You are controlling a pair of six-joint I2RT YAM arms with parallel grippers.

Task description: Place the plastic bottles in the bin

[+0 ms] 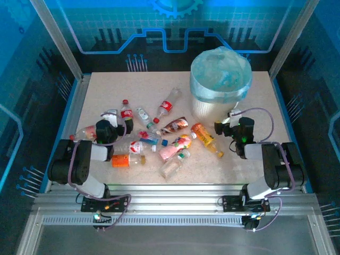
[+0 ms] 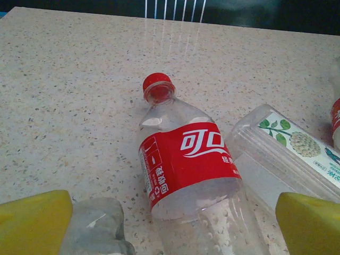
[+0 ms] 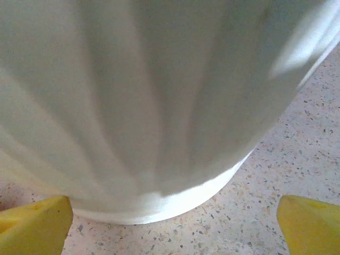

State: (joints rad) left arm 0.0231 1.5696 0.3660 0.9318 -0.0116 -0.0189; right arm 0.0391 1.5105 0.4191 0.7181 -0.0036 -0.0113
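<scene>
Several plastic bottles lie scattered on the speckled table (image 1: 143,87). A clear cola bottle (image 2: 186,164) with a red cap and red label lies on its side, its lower body between the yellow fingertips (image 2: 33,220) of my open left gripper (image 2: 172,231), untouched by them. In the top view the cola bottle (image 1: 126,113) sits at my left gripper (image 1: 117,123). The bin (image 1: 220,79), lined with a pale blue-green bag, stands at the back right. My right gripper (image 1: 226,122) is open just in front of the bin's ribbed white wall (image 3: 159,95), holding nothing.
A clear bottle with a green-leaf label (image 2: 289,151) lies right of the cola bottle, a crumpled clear one (image 2: 95,228) by my left finger. Orange (image 1: 205,137), pink (image 1: 172,150) and brown (image 1: 175,126) bottles lie mid-table. Metal frame posts border the table.
</scene>
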